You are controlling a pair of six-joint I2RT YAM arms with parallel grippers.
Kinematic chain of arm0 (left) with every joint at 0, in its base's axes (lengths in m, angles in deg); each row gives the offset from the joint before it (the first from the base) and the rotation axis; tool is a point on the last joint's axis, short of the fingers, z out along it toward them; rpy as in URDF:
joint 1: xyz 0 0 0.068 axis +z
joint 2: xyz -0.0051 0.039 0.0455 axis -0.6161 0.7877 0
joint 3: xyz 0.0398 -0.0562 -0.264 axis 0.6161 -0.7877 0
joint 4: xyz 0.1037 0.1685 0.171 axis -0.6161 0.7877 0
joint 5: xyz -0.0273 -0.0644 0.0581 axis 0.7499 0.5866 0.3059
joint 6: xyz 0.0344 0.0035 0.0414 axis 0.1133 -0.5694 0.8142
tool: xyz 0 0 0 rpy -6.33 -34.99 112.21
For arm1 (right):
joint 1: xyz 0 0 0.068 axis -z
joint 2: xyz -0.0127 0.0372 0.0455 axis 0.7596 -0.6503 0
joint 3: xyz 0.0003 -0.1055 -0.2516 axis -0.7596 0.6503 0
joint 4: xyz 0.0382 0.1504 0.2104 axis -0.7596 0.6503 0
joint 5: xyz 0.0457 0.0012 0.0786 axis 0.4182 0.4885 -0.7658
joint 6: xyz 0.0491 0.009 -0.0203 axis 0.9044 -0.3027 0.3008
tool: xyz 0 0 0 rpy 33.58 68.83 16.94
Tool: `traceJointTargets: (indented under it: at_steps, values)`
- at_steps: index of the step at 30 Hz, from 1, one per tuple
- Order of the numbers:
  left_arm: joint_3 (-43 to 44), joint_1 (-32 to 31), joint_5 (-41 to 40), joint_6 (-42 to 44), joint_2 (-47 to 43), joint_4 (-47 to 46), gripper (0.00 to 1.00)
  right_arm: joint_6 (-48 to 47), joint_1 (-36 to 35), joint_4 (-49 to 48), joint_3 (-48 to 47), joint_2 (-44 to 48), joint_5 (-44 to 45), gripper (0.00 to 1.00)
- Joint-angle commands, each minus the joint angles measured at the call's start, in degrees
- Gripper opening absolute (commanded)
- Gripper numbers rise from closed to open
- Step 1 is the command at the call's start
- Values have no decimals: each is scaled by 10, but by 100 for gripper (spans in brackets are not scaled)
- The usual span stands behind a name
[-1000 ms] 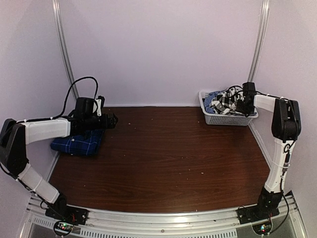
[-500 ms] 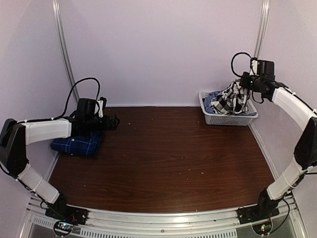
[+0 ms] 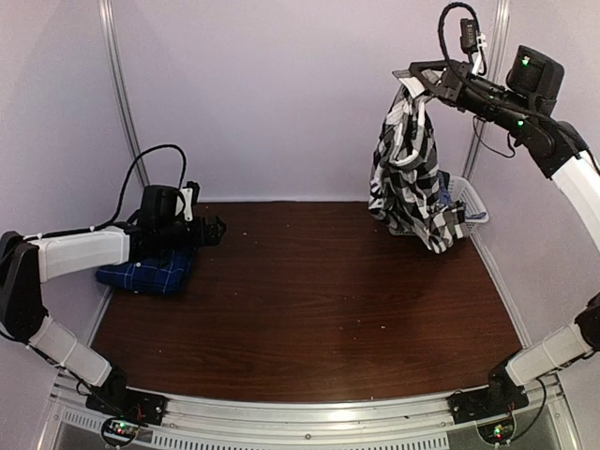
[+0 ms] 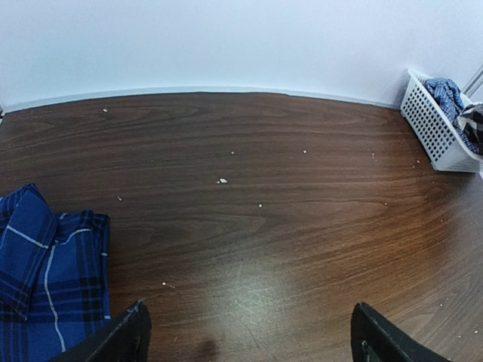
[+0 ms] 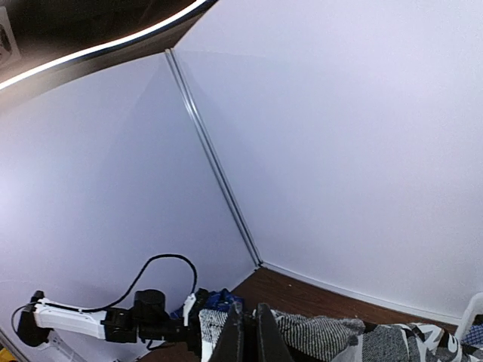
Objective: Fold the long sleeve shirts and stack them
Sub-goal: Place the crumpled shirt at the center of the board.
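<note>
High up, right fingers (image 5: 234, 341) clenched on black-and-white checked shirt (image 3: 408, 169). Cloth hangs straight below them, long axis vertical, hem by the basket (image 3: 476, 214). Middle of worktop (image 3: 309, 309) lies down-left. Well apart, left fingers (image 4: 124, 341) spread and empty beside folded blue plaid shirt (image 3: 150, 272).

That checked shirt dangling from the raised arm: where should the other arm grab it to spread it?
Probably its lowest hanging corner, approached from the left. The right gripper pinches the checked shirt at the top, so it hangs as a loose bunch, and its bottom edge hangs free on the side facing the open left gripper.
</note>
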Motion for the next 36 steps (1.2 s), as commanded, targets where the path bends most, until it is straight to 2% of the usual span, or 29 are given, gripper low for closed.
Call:
traceJointTargets:
  at_steps: [1, 6, 13, 19, 23, 27, 32, 36]
  values:
    - [-11, -5, -1, -5, -24, -18, 93, 72, -8, -59, -20, 42, -120, 0]
    - [-15, -5, -2, -6, -28, -20, 94, 123, -9, -102, -17, 56, -162, 0]
    - [-20, -6, 1, -10, -33, -24, 94, 214, -23, -189, -19, 7, -223, 0]
    - [-40, -9, 18, 1, -54, -44, 94, 202, -39, -172, -47, -52, -251, 0]
    - [-49, -10, 21, 8, -68, -47, 94, 104, -14, -42, -42, -59, -163, 0]
    - [-54, -13, 25, 12, -72, -49, 94, 10, 15, 62, 21, -69, -7, 1]
    - [-61, -27, 25, 23, -67, -50, 94, -56, 36, 112, 137, -97, 170, 5]
    - [-73, -48, 23, 31, -63, -55, 94, -82, 49, 119, 192, -126, 286, 18]
